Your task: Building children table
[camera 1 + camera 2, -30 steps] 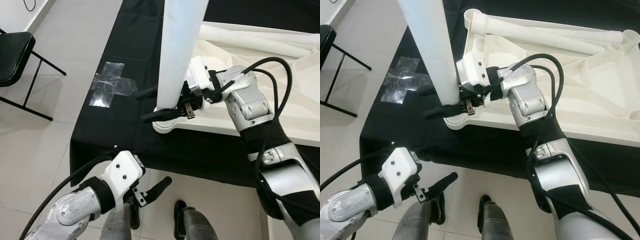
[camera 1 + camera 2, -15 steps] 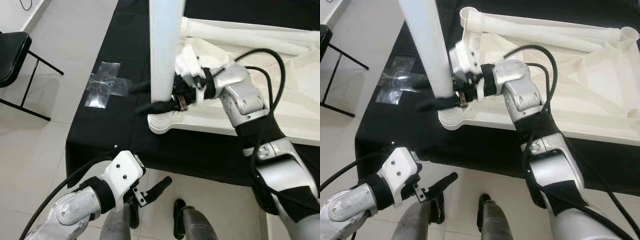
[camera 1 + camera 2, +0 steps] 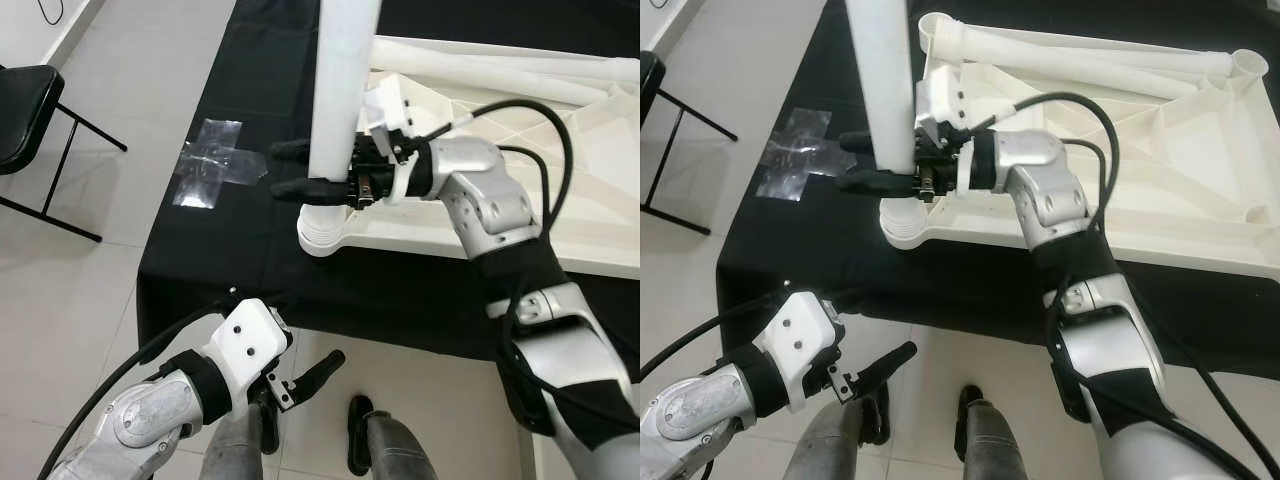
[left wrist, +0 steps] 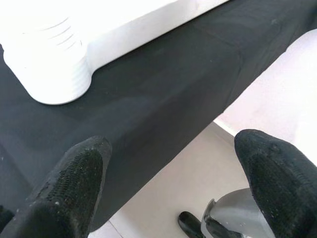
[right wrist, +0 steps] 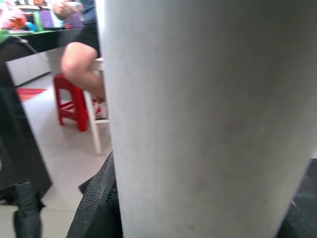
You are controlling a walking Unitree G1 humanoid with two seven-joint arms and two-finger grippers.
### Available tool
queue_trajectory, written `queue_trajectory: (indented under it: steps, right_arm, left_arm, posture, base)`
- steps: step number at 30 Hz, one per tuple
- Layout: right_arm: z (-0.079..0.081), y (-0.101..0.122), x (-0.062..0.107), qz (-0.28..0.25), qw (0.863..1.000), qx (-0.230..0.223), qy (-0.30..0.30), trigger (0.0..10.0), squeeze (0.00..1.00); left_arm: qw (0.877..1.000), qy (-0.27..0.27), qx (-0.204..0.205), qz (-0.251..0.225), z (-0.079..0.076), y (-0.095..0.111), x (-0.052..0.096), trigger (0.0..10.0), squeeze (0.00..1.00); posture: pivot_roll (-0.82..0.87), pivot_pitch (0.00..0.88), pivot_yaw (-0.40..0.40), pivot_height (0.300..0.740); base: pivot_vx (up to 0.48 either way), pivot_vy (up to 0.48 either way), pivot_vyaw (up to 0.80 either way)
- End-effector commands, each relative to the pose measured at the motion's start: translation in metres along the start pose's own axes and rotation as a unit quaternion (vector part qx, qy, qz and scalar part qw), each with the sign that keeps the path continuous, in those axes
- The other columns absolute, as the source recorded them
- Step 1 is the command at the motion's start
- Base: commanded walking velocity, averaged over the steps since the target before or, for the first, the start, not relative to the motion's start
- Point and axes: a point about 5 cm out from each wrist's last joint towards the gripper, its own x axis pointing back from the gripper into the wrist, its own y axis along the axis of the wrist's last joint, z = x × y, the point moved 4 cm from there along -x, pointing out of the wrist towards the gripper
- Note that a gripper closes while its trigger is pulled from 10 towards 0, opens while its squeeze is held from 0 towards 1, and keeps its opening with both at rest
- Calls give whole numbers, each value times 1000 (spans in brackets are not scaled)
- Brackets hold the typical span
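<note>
White plastic table leg (image 3: 338, 90) stands upright in the corner socket (image 3: 322, 228) of the upturned tabletop (image 3: 520, 170) on the black cloth (image 3: 250, 120), right gripper (image 3: 300, 168) clamped around it. Left gripper (image 3: 305, 378) hangs low, fingers (image 4: 74, 183) spread, holding nothing. Right wrist view: leg (image 5: 208, 119) between 2 fingers, a seated person (image 5: 81, 54) beyond.

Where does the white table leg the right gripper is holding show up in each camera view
Left eye: white table leg, upright at top centre, right gripper around it.
Right eye: upper left of centre.
Left wrist: its lower end, at the upper left.
Right wrist: the broad white column up close.
Shared landmark: the ribbed corner socket, also at and.
</note>
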Motion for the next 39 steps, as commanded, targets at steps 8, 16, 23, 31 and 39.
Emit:
queue_trajectory:
  steps: [8, 16, 23, 31, 39]
  right_arm:
    - [5, -51, 25, 72, 995, -63, -42, 10000, 0]
    - [-3, -57, 30, 87, 991, -65, -81, 10000, 0]
    - [-4, -60, 39, 96, 988, -71, -100, 10000, 0]
    - [-8, -66, 47, 116, 981, -79, -131, 10000, 0]
    - [-6, -86, 63, 155, 945, -122, -262, 10000, 0]
  left_arm:
    - [1000, 17, -13, 16, 4, -4, 3, 10000, 0]
    - [994, 97, -25, 34, 26, -8, 19, 10000, 0]
    - [986, 160, -31, 45, 43, -14, 29, 10000, 0]
    - [982, 181, -29, 38, 49, -14, 30, 10000, 0]
    - [980, 191, -30, 34, 51, -12, 31, 10000, 0]
  posture:
    - [105, 417, -48, 740]
    - [120, 420, -47, 740]
    - [120, 419, -52, 740]
    - [111, 411, -56, 740]
    - [108, 404, -79, 740]
  base:
    - [0, 0, 0]
    - [0, 0, 0]
    - [0, 0, 0]
    - [0, 0, 0]
    - [0, 0, 0]
